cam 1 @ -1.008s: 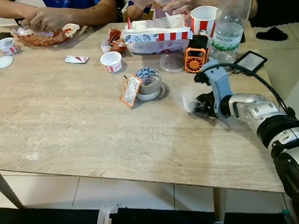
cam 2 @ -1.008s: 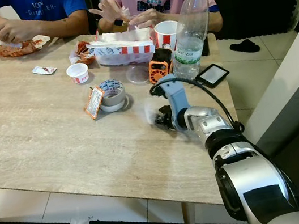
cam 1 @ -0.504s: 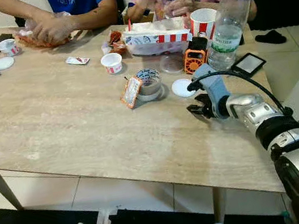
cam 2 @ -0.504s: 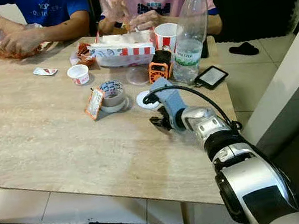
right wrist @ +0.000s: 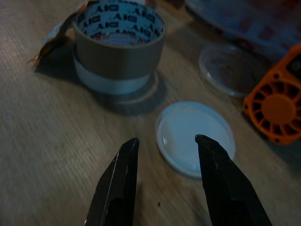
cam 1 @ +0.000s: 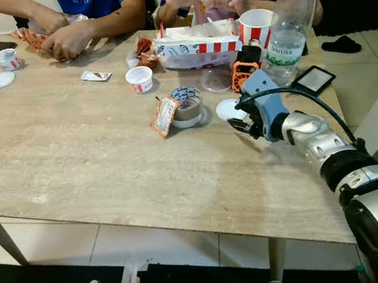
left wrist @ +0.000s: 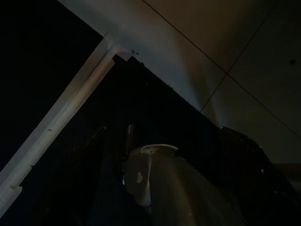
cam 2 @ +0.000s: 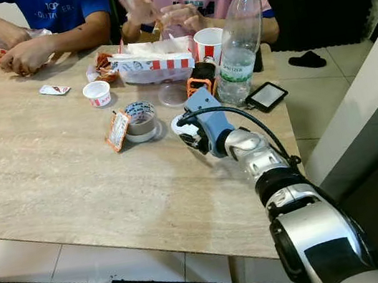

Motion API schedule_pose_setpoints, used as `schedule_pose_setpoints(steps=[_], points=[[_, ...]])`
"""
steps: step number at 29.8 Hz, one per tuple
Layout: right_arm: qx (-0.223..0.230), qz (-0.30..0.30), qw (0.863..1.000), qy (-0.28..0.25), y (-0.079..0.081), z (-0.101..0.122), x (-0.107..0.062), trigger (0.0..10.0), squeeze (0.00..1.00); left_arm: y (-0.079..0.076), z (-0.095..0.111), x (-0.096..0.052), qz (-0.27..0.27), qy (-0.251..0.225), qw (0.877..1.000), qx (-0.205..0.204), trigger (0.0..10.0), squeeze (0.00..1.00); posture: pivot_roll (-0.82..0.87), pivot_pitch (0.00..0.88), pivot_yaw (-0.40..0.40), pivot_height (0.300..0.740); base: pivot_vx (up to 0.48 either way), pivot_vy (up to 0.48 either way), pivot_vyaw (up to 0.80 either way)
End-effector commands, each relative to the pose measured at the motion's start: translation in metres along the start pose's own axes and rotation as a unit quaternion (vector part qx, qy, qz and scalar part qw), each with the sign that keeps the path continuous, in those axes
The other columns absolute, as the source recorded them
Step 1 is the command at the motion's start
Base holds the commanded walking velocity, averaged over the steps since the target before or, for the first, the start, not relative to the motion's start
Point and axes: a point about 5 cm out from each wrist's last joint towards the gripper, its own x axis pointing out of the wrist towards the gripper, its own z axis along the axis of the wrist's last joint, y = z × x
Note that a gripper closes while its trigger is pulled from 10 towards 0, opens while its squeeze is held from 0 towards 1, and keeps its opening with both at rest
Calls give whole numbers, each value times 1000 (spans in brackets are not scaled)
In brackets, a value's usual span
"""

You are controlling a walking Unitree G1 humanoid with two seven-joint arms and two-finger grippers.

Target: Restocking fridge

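My right gripper [right wrist: 165, 139] is open, low over the wooden table [cam 1: 68, 154], and its fingertips [right wrist: 130, 146] straddle the near edge of a flat white lid [right wrist: 195, 137]. Nothing is held between them. In the eye views the gripper [cam 1: 240, 124] sits just in front of that lid [cam 1: 227, 109], right of a roll of brown tape [cam 1: 187, 105]. A tall water bottle [cam 1: 290, 19] stands behind my arm at the table's far right. My left arm hangs idle in the dark in front of the table.
A clear lid [right wrist: 229, 68] and a small orange fan [right wrist: 277, 108] lie just past the white lid. A red-striped food box [cam 1: 195, 47], a striped cup [cam 1: 257, 26], a small tub [cam 1: 140, 78] and a sachet [cam 1: 165, 115] crowd the far side. Two people eat there.
A second ago the white lid was a blur at my right gripper; it now lies flat on the table. The gripper has moved forward up to it. The people's hands have shifted.
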Motion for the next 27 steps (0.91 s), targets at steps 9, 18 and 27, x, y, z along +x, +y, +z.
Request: schedule_pose_setpoints(steps=[9,18,27], points=[[-40,-29,999,15,14,-6,9,0,0,8,-10,-6,1,11,1000,11,10000,0,-27,168,-21,740,0,0,0],[-33,-63,997,-34,1,29,10,10000,0,17,-4,-10,4,-12,1000,5,10000,0,-9,215,-21,740,0,0,0],[-66,-52,996,4,7,29,14,10000,0,12,4,-7,-15,-26,999,21,10000,0,-6,257,-22,740,0,0,0]])
